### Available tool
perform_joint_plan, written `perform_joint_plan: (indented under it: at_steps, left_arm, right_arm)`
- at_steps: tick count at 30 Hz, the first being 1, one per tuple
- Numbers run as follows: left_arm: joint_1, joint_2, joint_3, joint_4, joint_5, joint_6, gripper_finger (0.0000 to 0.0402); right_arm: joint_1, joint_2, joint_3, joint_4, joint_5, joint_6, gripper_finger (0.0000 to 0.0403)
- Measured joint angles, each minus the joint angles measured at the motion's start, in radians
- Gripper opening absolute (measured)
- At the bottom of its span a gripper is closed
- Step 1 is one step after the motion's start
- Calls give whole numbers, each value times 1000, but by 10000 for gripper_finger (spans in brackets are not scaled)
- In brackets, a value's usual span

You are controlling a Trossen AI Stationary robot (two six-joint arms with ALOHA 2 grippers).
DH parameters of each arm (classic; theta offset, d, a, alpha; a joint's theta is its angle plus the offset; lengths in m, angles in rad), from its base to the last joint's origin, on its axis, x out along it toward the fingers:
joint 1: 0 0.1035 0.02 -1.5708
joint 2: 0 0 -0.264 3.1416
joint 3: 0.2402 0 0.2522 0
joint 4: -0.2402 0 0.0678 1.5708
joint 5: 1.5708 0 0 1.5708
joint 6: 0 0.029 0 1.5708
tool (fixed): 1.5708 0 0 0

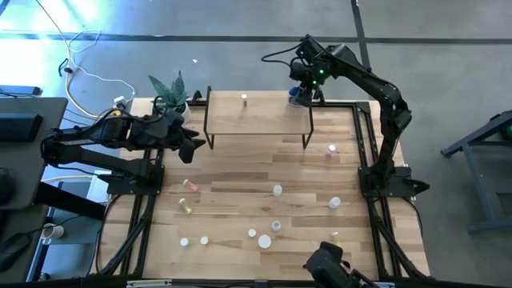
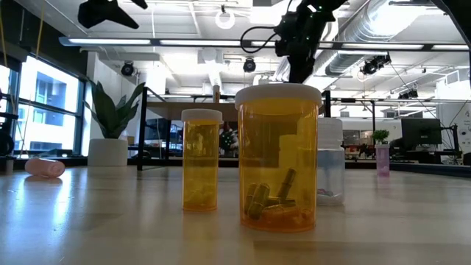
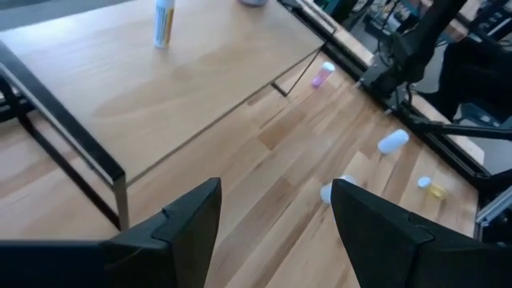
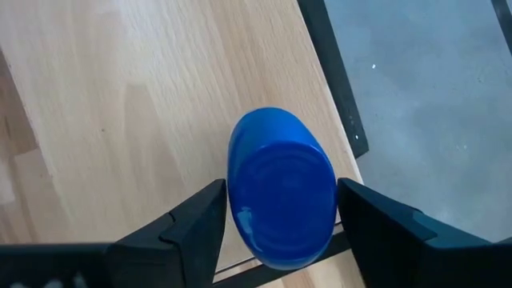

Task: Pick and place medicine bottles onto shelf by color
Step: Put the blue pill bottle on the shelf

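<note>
The shelf stands at the table's far side, and a small white and pink bottle stands on its top. My right gripper is over the shelf's far right corner, shut on the blue bottle. My left gripper hangs open and empty above the table by the shelf's left end; its own view looks across the shelf top. Several small bottles lie or stand on the table, among them a pink one, white ones and a yellow one. My right gripper pinches the blue bottle between its two fingers, one on each side of its body. The fingers come from above, pointing down. The bottle stands upright, its round top toward the wrist camera, over the shelf's corner. Whether its bottom rests on the shelf I cannot tell.
A potted green plant stands at the far left by the shelf. Two orange bottles and a white one stand near the table's near edge. Dark metal frame rails run along the table's sides.
</note>
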Motion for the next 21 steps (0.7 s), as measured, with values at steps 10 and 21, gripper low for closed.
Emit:
perform_joint_plan:
  at_steps: [10,21]
  left_arm:
    - [0,10,0,-22,21,-18,225]
    - [-66,9,0,-101,26,-105,225]
  right_arm:
    - [30,-30,0,12,4,18,228]
    - [31,-41,0,81,67,28,228]
